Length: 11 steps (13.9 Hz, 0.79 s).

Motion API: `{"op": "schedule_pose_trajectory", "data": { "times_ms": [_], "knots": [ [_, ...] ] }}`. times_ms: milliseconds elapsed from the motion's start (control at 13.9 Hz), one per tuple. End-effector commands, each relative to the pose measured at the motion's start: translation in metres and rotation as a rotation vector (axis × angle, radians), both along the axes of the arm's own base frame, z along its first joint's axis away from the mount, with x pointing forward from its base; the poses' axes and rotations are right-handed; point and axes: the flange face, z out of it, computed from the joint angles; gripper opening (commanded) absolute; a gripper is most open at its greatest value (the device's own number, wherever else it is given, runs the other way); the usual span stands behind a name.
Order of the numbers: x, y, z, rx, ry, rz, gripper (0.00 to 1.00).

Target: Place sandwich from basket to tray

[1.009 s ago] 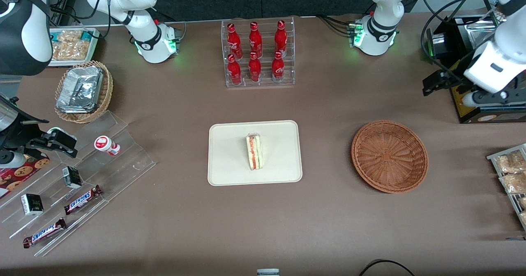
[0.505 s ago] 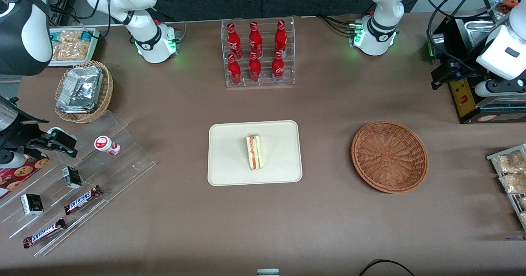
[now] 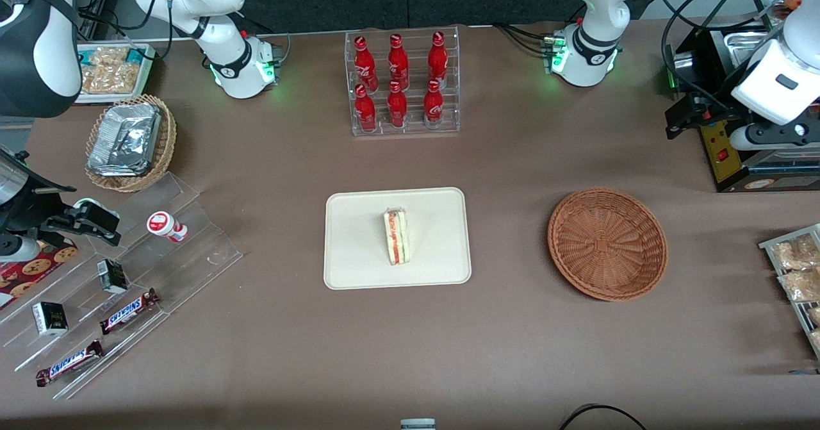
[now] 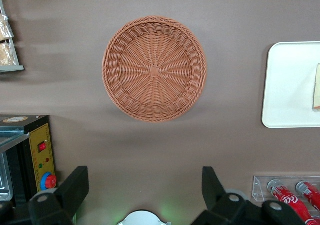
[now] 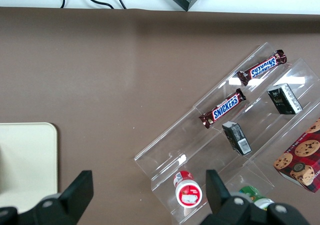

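The sandwich (image 3: 397,236) lies in the middle of the cream tray (image 3: 359,270), with its red and green filling edge showing. The reddish-brown wicker basket (image 3: 607,244) is empty and sits beside the tray toward the working arm's end. My left gripper (image 3: 680,117) is open and empty. It hangs high above the table, farther from the front camera than the basket and next to a black machine. In the left wrist view the gripper (image 4: 142,182) holds nothing, and the basket (image 4: 154,68), the tray (image 4: 285,85) and a sliver of the sandwich (image 4: 317,87) show.
A clear rack of red bottles (image 3: 400,84) stands farther from the camera than the tray. A black machine with a red switch (image 3: 727,154) is beside the gripper. Bagged snacks on a wire rack (image 3: 794,270), a tan basket of foil packs (image 3: 128,141) and a stepped acrylic rack (image 3: 128,289) sit at the table ends.
My left gripper has risen a little. The sandwich, tray and basket have not moved.
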Motion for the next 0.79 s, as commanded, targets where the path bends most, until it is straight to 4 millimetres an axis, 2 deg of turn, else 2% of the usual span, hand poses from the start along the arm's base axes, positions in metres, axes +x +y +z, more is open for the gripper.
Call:
{"op": "schedule_pose_trajectory", "data": {
  "times_ms": [0,721],
  "knots": [
    [0.0022,-0.0019,0.0037,0.014,0.007,-0.008,1.0],
    [0.0029,0.0009,-0.0006,0.018,0.016,-0.009,1.0]
  ]
}}
